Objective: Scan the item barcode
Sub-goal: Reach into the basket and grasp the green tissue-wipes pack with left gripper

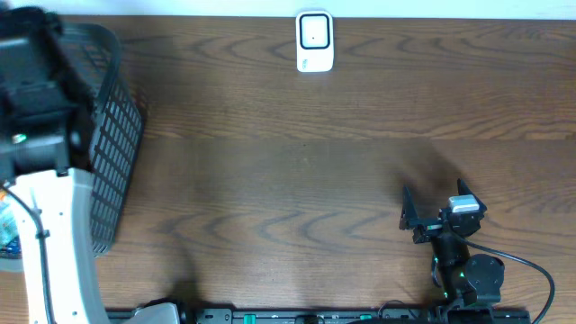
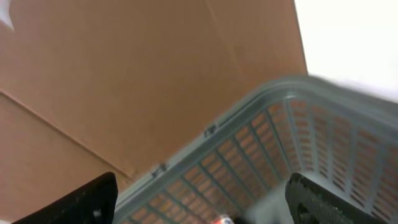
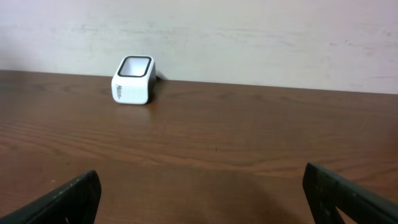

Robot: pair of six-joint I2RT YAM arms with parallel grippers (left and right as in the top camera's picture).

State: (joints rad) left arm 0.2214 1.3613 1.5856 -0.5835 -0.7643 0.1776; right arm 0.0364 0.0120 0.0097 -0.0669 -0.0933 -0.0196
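Scanner point(image 1: 314, 40) stands at the tabletop's point(image 1: 297, 171) far edge, window up for a barcode. Left gripper point(image 2: 205, 210) hangs, jaws apart, over the basket point(image 1: 112, 135), likely to fetch the item; a red-white sliver point(image 2: 224, 219) and blue and white packets show inside. Right gripper point(image 1: 435, 205) rests spread, empty.

The left arm point(image 1: 56, 261), at the left edge of the overhead frame, is a pale grey-white link with a thin black cable running along it, under a bulky black housing in the upper left corner. The right arm point(image 1: 463, 270), lower right, is black with a silver-grey block, small green lights and a looping black cable. The left tool point(image 2: 205, 206) and right tool point(image 3: 205, 199) have matte black fingers.
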